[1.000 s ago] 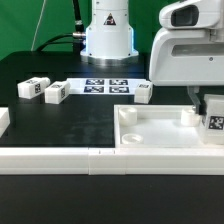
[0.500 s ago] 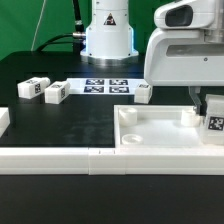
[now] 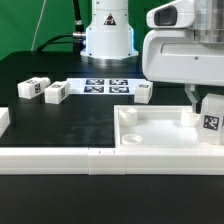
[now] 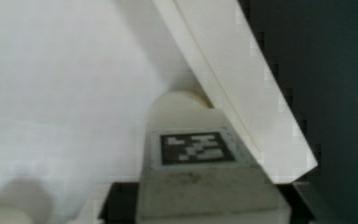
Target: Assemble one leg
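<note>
White arm low, fingers (image 3: 205, 108) clamping leg (image 3: 212, 122).

A green backdrop (image 3: 30, 25) hangs behind the black table (image 3: 60, 125); even light, soft shadows.

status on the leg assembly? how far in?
Done: one leg is picked up, sitting at the end effector at the white panel's near corner on the exterior view's right. In hand: turning it in that corner; whether it is seated isn't visible. Left: seating it. Three other legs lie loose by the marker board.
</note>
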`<state>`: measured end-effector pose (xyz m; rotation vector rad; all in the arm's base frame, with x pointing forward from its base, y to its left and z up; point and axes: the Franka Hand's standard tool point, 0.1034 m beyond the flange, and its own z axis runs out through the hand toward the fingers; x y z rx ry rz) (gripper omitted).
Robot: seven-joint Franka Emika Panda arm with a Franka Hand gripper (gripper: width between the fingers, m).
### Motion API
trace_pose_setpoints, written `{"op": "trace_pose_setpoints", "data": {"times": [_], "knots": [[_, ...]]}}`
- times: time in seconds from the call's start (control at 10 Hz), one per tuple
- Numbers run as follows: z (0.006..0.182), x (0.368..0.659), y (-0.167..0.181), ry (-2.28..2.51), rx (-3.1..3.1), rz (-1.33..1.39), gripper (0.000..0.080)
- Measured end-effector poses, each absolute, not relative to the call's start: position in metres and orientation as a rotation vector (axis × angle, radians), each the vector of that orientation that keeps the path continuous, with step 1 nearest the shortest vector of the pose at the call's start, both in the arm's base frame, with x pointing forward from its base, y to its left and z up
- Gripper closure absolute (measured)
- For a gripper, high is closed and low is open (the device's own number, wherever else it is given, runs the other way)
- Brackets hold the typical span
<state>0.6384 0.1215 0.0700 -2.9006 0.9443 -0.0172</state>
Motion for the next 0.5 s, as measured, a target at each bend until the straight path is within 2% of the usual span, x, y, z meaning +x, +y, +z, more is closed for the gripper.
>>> {"op": "trace_pose_setpoints", "data": {"times": [0.5], "knots": [[0.0680,0.6377,0.1210,1.612,-2.562,0.016,0.0505]]}}
